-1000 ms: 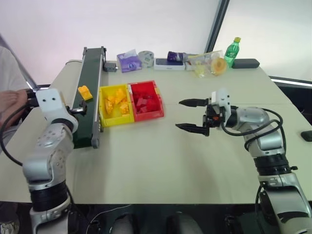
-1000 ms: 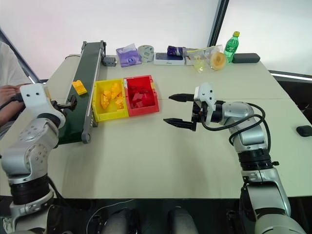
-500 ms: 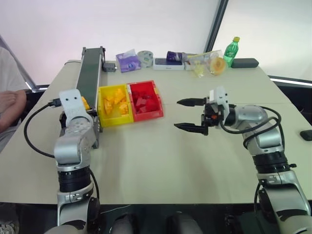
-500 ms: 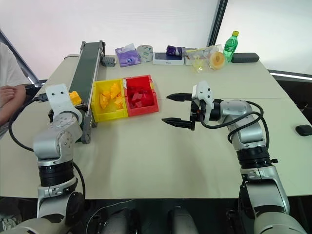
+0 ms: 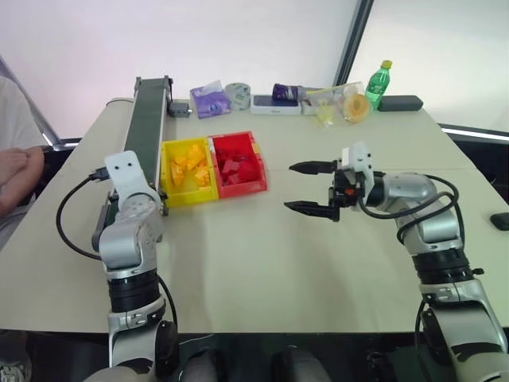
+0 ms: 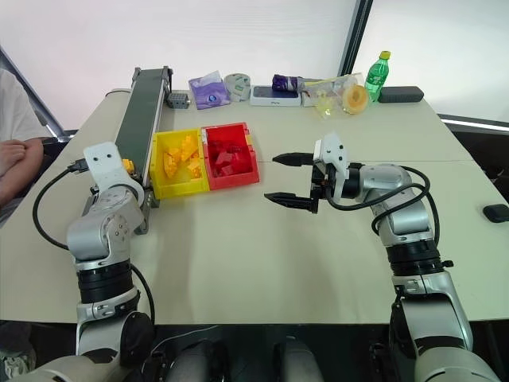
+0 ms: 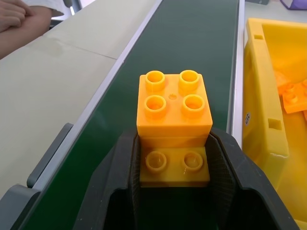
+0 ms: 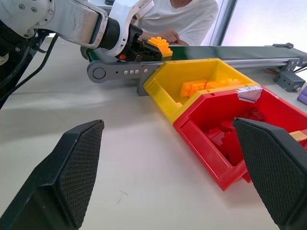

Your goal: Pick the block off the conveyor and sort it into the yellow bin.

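A pale beige worktop (image 5: 262, 247) fills the room's middle (a seam runs across its right side). Behind it stands a bright white wall (image 5: 199, 40), split by a dark slanted post (image 5: 352, 40).

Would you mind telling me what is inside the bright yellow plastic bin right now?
The bright yellow plastic bin holds several loose yellow-orange plastic blocks, piled mostly toward its far end. Its near wall hides part of the floor, so any pieces lying low there cannot be seen.

A red bin (image 5: 237, 164) holds red blocks (image 5: 235, 169); a green bottle (image 5: 378, 83) stands far right
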